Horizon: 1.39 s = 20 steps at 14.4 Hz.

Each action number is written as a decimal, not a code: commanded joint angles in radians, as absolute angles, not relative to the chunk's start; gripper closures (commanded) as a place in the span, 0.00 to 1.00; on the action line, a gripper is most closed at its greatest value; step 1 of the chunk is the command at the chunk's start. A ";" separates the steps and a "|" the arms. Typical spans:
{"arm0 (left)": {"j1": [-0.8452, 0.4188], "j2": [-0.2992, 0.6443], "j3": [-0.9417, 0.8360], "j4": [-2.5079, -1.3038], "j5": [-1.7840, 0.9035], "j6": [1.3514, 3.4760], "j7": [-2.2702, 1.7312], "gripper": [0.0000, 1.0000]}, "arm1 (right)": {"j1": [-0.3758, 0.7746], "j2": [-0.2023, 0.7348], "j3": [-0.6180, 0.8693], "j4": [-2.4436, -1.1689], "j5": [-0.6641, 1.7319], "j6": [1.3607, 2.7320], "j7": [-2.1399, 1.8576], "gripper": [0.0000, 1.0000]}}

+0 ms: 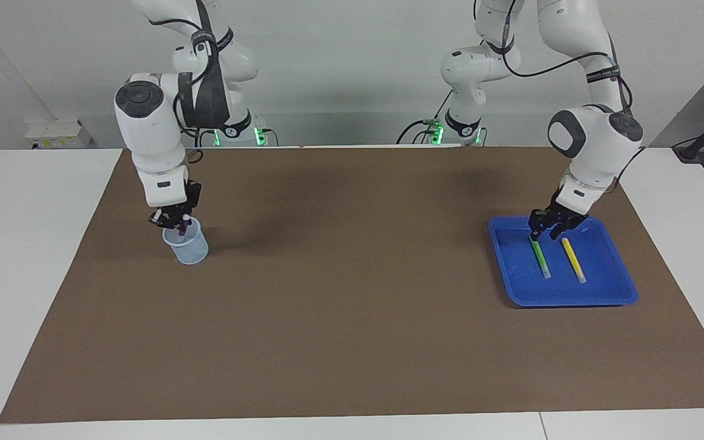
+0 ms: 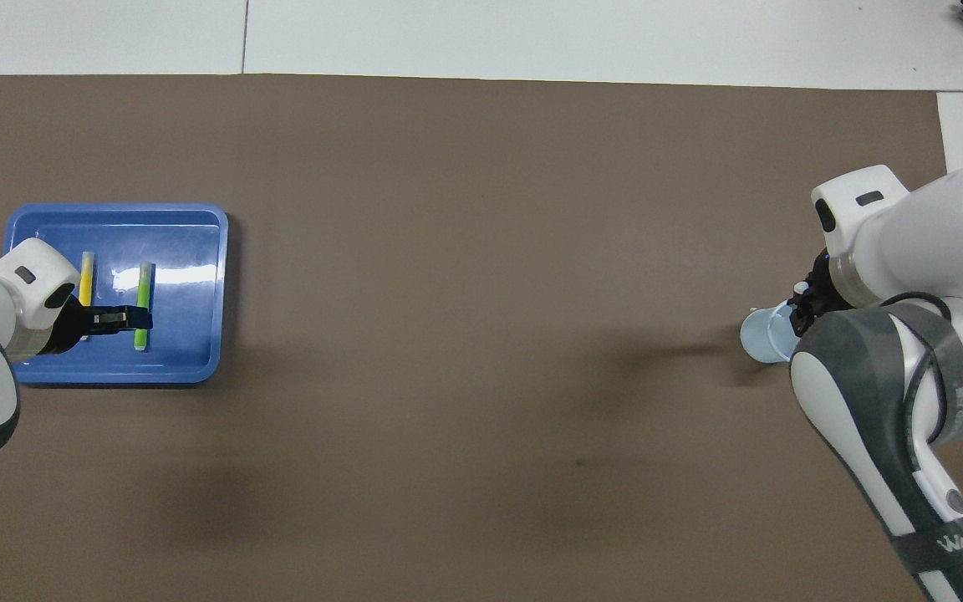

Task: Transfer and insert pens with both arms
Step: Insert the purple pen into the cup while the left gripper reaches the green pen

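Observation:
My right gripper (image 1: pixel 176 221) is shut on the purple pen (image 1: pixel 184 225), held upright with its lower end at the mouth of the pale translucent cup (image 1: pixel 189 247). In the overhead view the right gripper (image 2: pixel 806 299) covers part of the cup (image 2: pixel 760 334). The green pen (image 1: pixel 541 257) and the yellow pen (image 1: pixel 573 260) lie side by side in the blue tray (image 1: pixel 572 297). My left gripper (image 1: pixel 544 230) is open and low over the green pen's end nearer the robots. From overhead, the left gripper (image 2: pixel 134 318) crosses the green pen (image 2: pixel 144 288) beside the yellow pen (image 2: pixel 86 280).
A brown mat (image 1: pixel 352 318) covers most of the white table (image 1: pixel 28 256). The tray (image 2: pixel 193 251) sits toward the left arm's end and the cup toward the right arm's end. A small grey box (image 1: pixel 52 131) stands by the wall.

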State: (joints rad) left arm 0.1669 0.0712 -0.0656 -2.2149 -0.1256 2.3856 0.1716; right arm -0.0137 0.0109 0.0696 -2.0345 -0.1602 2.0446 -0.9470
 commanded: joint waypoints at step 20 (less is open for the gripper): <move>0.164 0.270 -0.071 -2.129 -0.100 2.530 0.170 1.00 | -0.043 -0.017 0.103 -1.893 -0.046 1.809 -0.882 0.00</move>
